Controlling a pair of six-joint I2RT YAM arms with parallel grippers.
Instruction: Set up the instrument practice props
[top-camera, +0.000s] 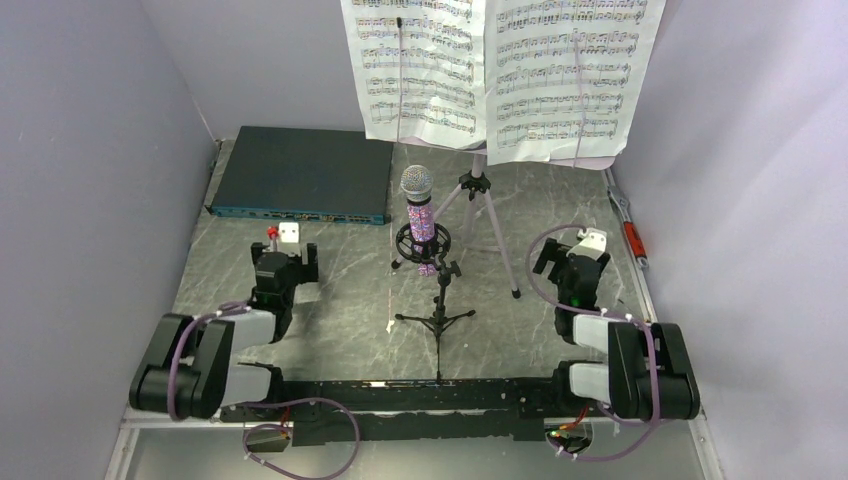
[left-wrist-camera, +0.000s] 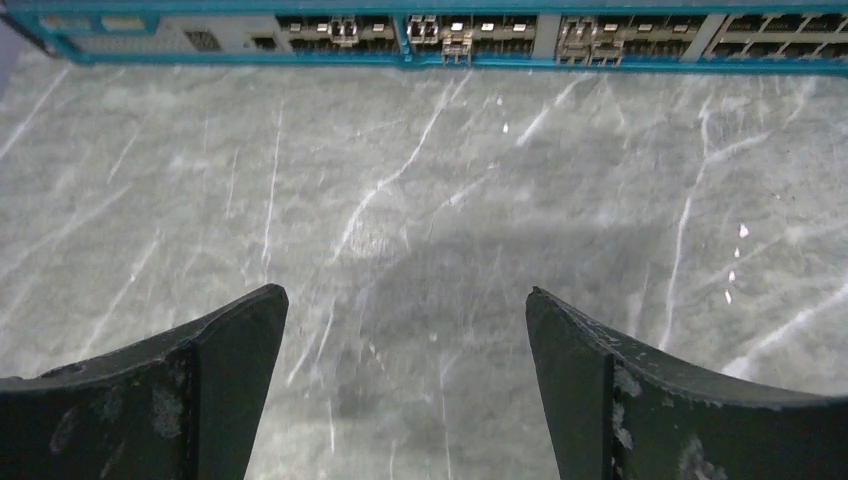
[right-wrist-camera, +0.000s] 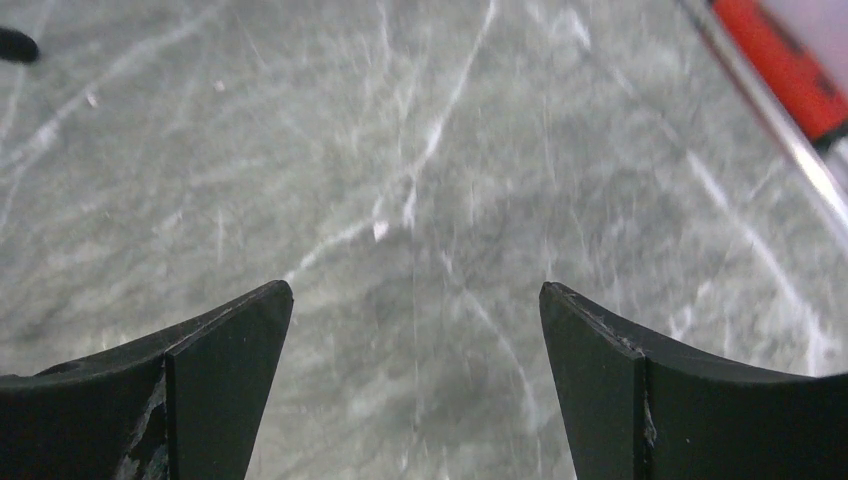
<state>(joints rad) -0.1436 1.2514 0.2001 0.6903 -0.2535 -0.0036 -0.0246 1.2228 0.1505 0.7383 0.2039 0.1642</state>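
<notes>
– Purple glitter covers the microphone (top-camera: 417, 205). It is judged to be light and stiff, but rough and perhaps a little slippery. Where should it be taken?
– The middle of the handle, below the grille, is preferred. It stands upright, apparently in the clip of the small black mic stand (top-camera: 438, 305). It is found between the two grippers, to the right of the left gripper (left-wrist-camera: 405, 300) and to the left of the right gripper (right-wrist-camera: 415, 290).
– And the music stand (top-camera: 477, 186)?
– It is placed just beyond the microphone, ahead of the right gripper and to its left. The thin legs are expected to tip easily, so the central tube should be held. The two sheet-music pages (top-camera: 425, 70) on it are soft paper and can be creased.
– How are the grippers set?
– Both are spread wide, and nothing is held or touched. Only the marbled table (right-wrist-camera: 400, 150) is seen between the fingers. The flat dark box (left-wrist-camera: 430, 35) lies ahead of the left gripper. The red-handled tool (right-wrist-camera: 790, 70) lies ahead of the right gripper, to its right.
</notes>
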